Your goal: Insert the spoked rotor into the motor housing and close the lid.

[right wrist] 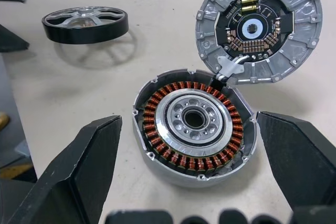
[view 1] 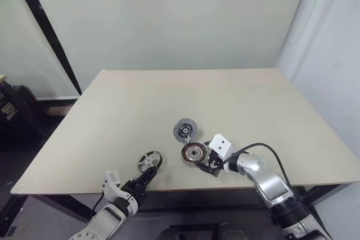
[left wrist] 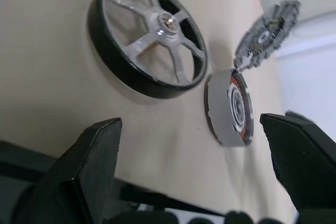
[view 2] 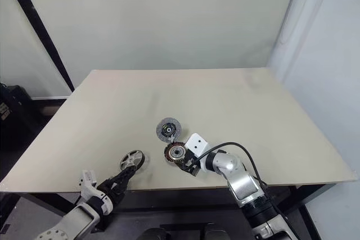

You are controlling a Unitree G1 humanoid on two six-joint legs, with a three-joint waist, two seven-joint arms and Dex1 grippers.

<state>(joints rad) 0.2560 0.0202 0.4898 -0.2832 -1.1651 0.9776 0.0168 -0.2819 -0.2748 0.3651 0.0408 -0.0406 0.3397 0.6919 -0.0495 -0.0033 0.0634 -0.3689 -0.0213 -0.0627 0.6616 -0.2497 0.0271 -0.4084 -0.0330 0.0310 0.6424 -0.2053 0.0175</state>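
The housing [right wrist: 194, 127] sits on the table [view 1: 112, 105], lid [right wrist: 260, 27] flipped open. The rotor [right wrist: 85, 23] lies beside the housing. Both the left gripper [left wrist: 199, 177] and the right gripper [right wrist: 194, 177] are wide open, holding nothing.

Beige table [view 1: 140, 99], dark bag [view 1: 14, 113] beside

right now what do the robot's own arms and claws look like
Both arms are silver-grey metal with rounded joint sections. The right arm carries a white angular block near the wrist and a black cable looping over it to the right claw. The left claw sits past a white wrist piece. Each claw has two chunky black wedge-shaped fingers with matte, flat faces and no markings.
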